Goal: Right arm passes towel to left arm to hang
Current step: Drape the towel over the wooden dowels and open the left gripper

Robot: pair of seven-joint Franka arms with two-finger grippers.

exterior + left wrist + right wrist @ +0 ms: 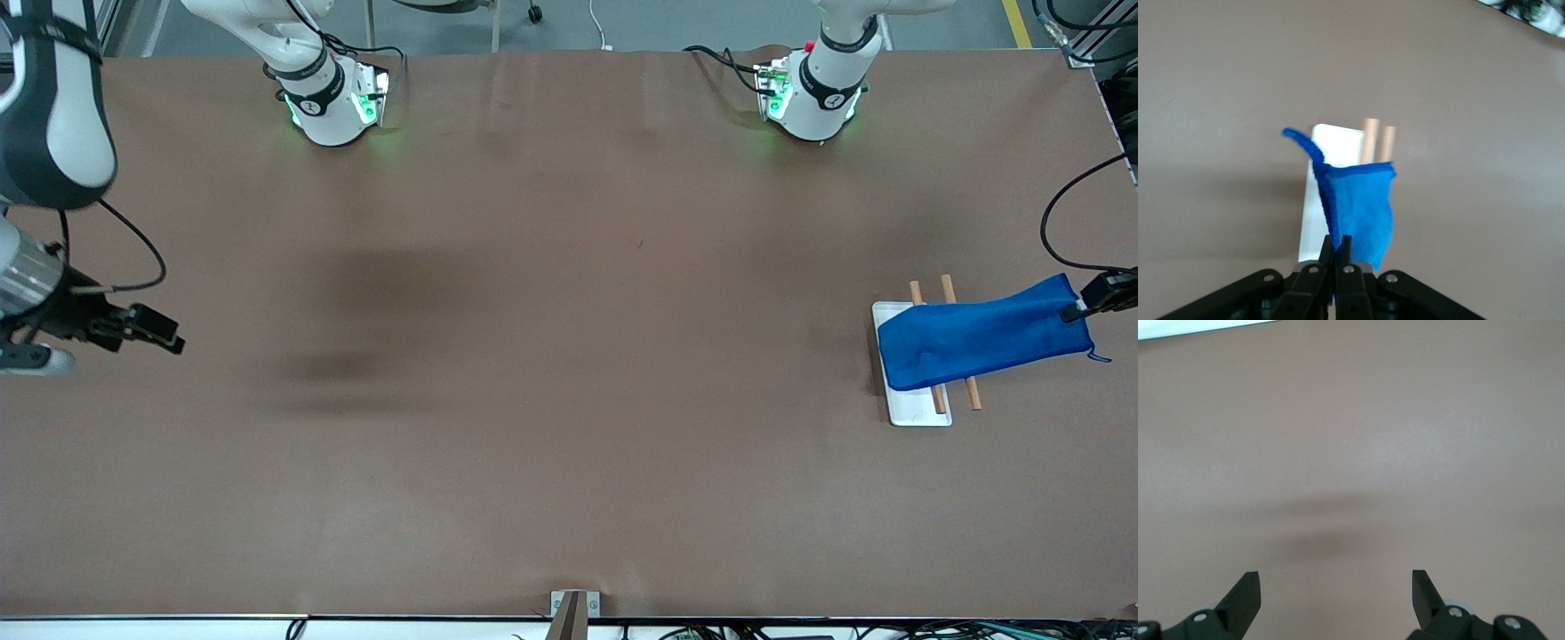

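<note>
Blue towel (pixel 982 342) in left pincer (pixel 1074 311) (over wooden rack (pixel 944 356)), unlabelled.

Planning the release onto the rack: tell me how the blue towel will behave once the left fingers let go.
Likely floppy: the towel sags over the wooden rods from where the left gripper pinches one edge. Probably light, since a thin pinch holds it. Released, that end should drop limp; it may slide off the rack.

Big flat brown matte tabletop (pixel 569 400) fills most of the view, soft shadows smudged across it. Grey smooth floor (pixel 676 22) along the top edge, yellow painted floor line (pixel 1018 22) near a corner.
</note>
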